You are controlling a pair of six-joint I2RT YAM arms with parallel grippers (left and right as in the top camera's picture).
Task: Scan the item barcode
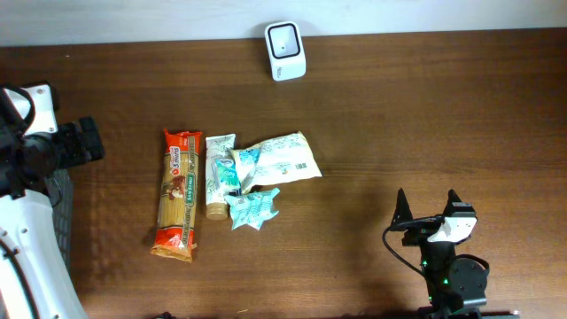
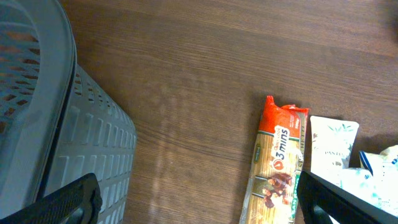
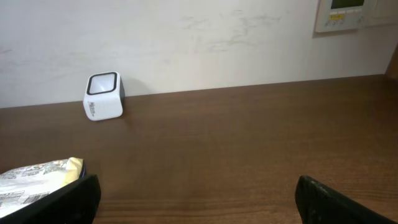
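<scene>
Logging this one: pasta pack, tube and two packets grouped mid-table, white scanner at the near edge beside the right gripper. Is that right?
Not quite. The overhead view shows the white scanner at the far edge of the table, well away from the right gripper. The pasta pack, tube, white packet and teal packet are grouped mid-table, as you say.
</scene>
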